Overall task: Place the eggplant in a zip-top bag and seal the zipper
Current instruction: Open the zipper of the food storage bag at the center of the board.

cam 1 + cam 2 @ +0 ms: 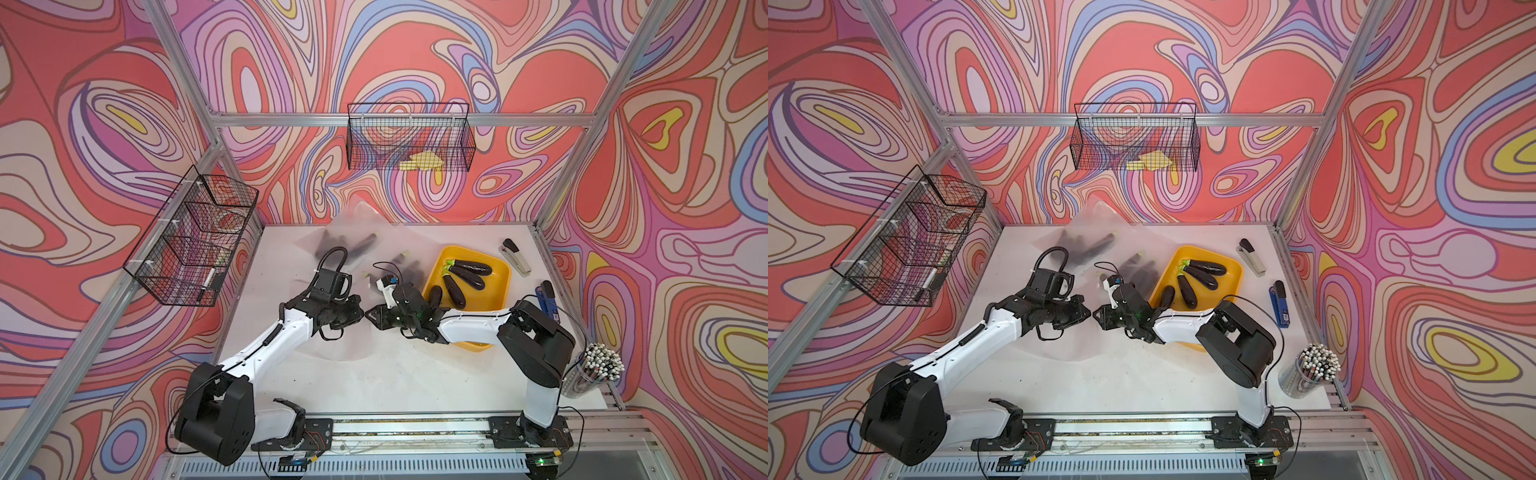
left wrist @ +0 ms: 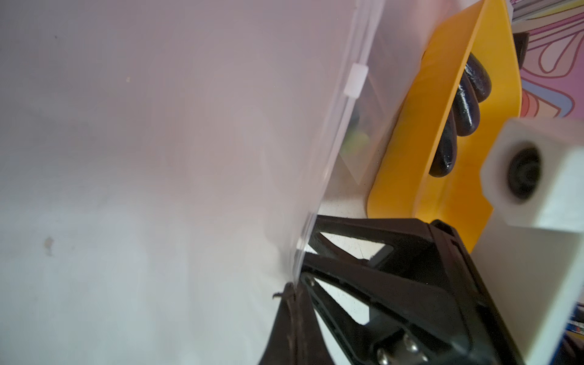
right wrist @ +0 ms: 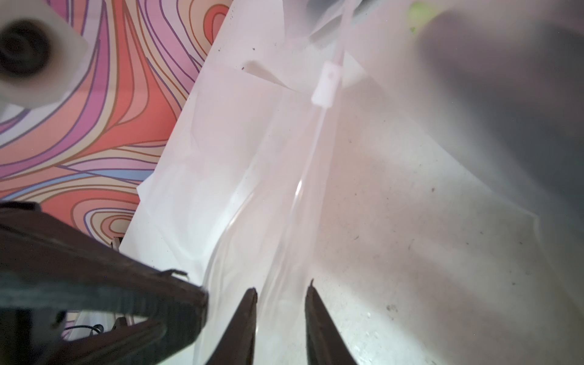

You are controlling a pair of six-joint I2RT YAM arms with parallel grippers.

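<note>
A white tabletop (image 1: 374,374) sits inside walls of swirling pink, red and lilac. The left gripper (image 2: 290,292) is pinched tight on the zipper edge of a translucent zip-top plastic bag (image 2: 189,158). The right gripper (image 3: 282,286) faces it tip to tip, jaws apart, straddling the clear zipper strip (image 3: 300,189). Further along that strip sits the small white slider (image 3: 327,82).

Both forearms lie low and nearly level. They meet just beside the near corner of the shallow yellow plastic tray (image 1: 492,293), and the right forearm crosses over that corner.

Four glossy dark purple eggplants (image 1: 454,291) lie in the tray. A dark, green-tipped shape shows blurred through the held bag; whether it is inside I cannot tell. Left of the tray, toward the back wall, more translucent bags (image 1: 353,245) hold dark eggplants. A grey stapler (image 1: 515,257) and a blue stapler (image 1: 548,303) lie on the tray's side away from the grippers. Bare tabletop spreads from the tray to the arms' base rail (image 1: 415,426).
</note>
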